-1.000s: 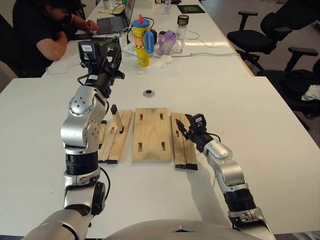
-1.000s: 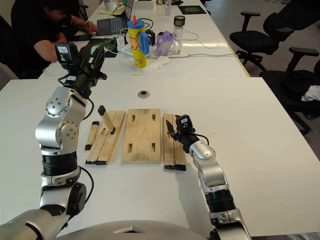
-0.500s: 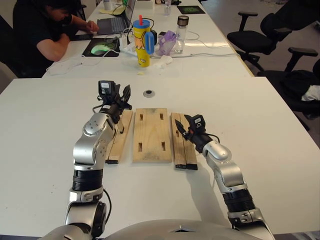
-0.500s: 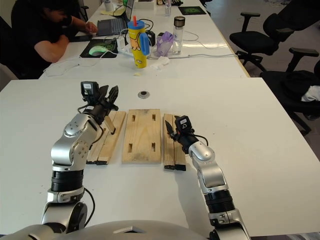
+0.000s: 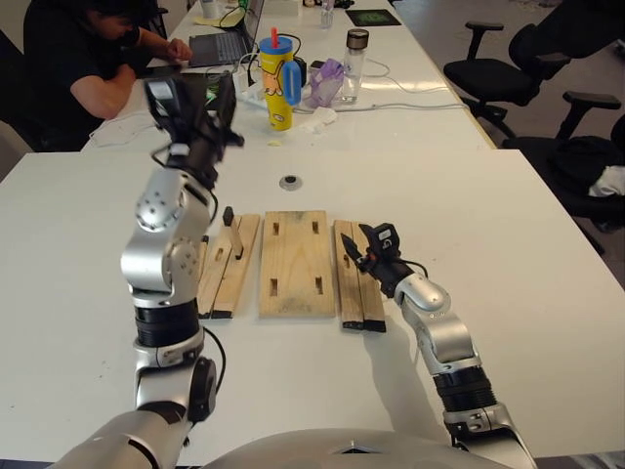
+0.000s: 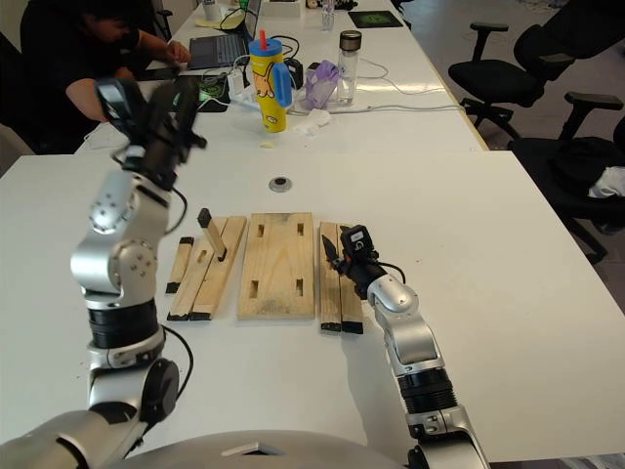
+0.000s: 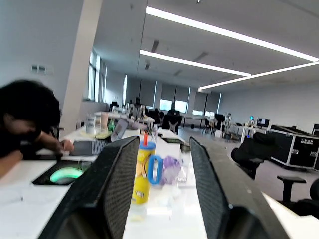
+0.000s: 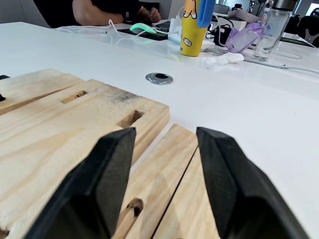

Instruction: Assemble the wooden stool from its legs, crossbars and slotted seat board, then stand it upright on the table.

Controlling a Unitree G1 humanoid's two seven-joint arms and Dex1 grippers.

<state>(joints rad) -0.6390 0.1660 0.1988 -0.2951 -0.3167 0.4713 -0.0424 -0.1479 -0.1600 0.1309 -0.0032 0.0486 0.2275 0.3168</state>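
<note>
Wooden seat board (image 5: 296, 262) lies flat on the surface (image 5: 508, 244), slots up, just left of the right pincer (image 5: 354, 249). Right pincer: fingers apart, empty, low over the right planks (image 5: 354, 293). Left pincer (image 5: 217, 103): raised high, fingers apart, nothing held. Left planks (image 5: 229, 278) lie well below it, with a short black-tipped piece (image 5: 231, 233) tilted on them.

In the upper left of the left eye view, the left gripper (image 5: 200, 106) is smeared by blur and its outline is unclear. The left arm (image 5: 166, 244) covers the left side of the crossbar pile (image 5: 232, 269). The right gripper (image 5: 354, 250) hides part of the legs (image 5: 354, 298). In the right wrist view, the seat board (image 8: 45, 129) is cut off by the frame's edge.
</note>
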